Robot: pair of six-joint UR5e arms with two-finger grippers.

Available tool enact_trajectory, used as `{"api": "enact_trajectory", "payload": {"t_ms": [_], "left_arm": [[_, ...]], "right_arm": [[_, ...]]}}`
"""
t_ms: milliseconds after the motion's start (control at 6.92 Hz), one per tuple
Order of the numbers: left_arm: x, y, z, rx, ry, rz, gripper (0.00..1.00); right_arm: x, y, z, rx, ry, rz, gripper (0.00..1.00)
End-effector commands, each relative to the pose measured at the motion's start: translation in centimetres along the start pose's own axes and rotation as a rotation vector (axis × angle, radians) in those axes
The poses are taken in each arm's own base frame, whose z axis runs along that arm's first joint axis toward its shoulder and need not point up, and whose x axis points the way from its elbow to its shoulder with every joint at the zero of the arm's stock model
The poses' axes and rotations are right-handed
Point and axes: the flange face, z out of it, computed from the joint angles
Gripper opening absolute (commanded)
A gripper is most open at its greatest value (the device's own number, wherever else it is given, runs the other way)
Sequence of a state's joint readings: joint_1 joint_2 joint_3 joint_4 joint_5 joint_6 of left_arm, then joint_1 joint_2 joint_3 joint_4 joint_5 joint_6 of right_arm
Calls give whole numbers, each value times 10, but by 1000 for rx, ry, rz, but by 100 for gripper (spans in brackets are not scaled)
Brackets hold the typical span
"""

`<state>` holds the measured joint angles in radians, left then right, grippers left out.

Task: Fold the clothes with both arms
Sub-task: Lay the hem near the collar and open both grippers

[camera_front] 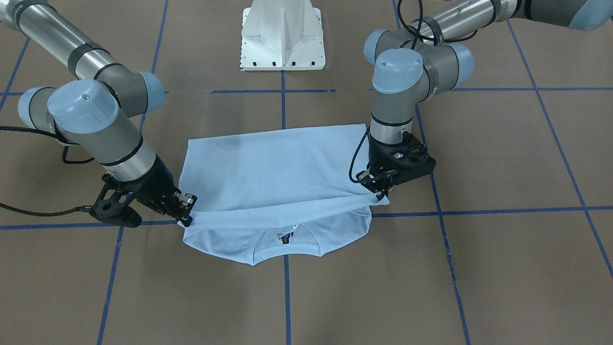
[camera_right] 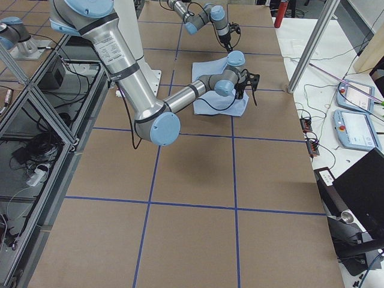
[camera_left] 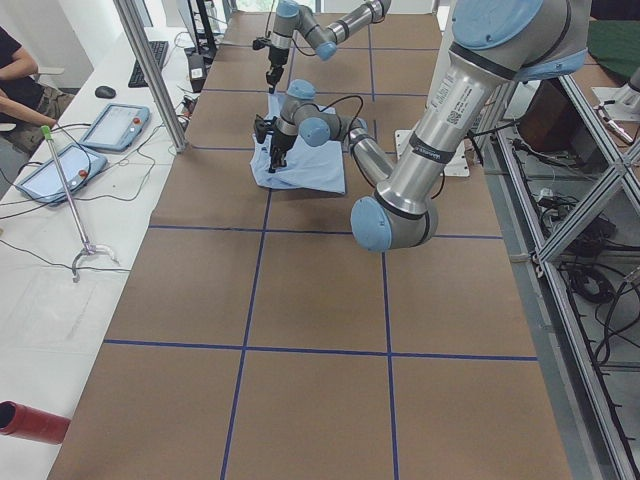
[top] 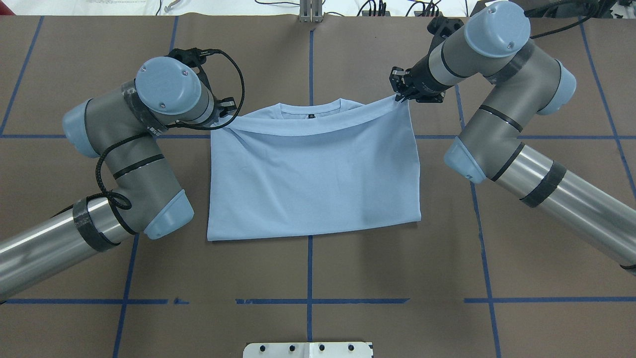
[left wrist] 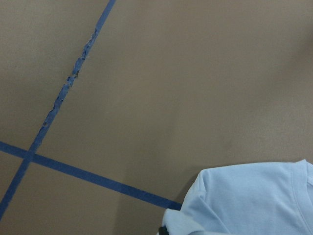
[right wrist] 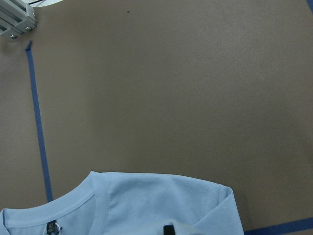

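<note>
Overhead exterior view: the brown tabletop, crossed by blue tape lines, takes up the whole scene. The left arm and the right arm reach in from either side and bend toward its middle. Between them lies the pale blue T-shirt. It is doubled over, with the top layer covering most of the body and its free edge stopping just short of the collar on the side far from the robot. That edge stretches in a shallow curve from one arm to the other and sits slightly raised above the layer beneath. The white pedestal stands on the robot's side, apart from the shirt.

The left end effector is pinched together on one corner of the top layer. The right end effector is clamped on the opposite corner. A small dark neck label shows inside the uncovered collar.
</note>
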<state>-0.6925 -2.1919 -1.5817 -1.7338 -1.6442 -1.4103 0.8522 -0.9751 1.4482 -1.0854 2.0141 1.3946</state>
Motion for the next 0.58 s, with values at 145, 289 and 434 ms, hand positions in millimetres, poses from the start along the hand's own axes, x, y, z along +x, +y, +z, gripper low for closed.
{"api": "enact_trajectory", "payload": {"t_ms": [145, 289, 434], "left_arm": [[-4, -8, 31, 9, 11, -5, 0], [-3, -7, 31, 8, 12, -3, 11], [-4, -5, 36, 6, 2, -1, 64]], "right_arm": [[5, -11, 22, 3, -3, -1, 0], [6, -11, 23, 1, -4, -2, 0], [9, -10, 24, -1, -2, 1, 0]]}}
